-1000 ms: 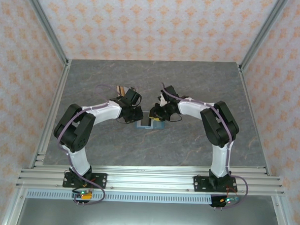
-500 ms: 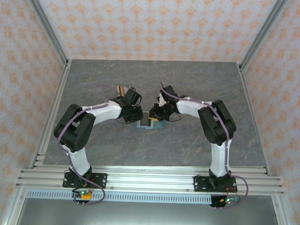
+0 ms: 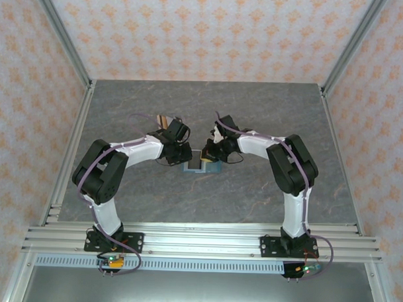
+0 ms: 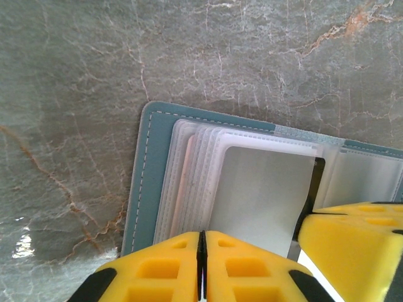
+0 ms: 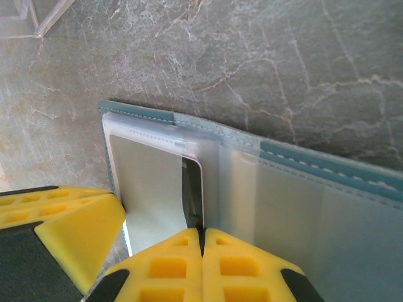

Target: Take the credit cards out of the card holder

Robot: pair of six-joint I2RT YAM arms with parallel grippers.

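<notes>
The wallet [image 3: 201, 165] lies open at the table's [image 3: 256, 113] middle. The left gripper [image 4: 203, 242] is closed over its sleeves [image 4: 189, 176]; the right gripper [image 5: 203, 236] is closed at the black card's [image 5: 192, 189] edge, grip unclear. That card sits sleeved, so removal seems unfinished.

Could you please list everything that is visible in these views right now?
table: one, grey marbled, under everything.
card holder: one, teal, lying open mid-table between the grippers.
clear sleeves: a stack, transparent, inside the card holder.
dark card: one, black edge, in the top sleeve.
brown item: one, beyond the left arm, too small to identify.
left gripper: yellow fingers, shut, over the sleeves.
right gripper: yellow fingers, shut, at the dark card's edge.
</notes>
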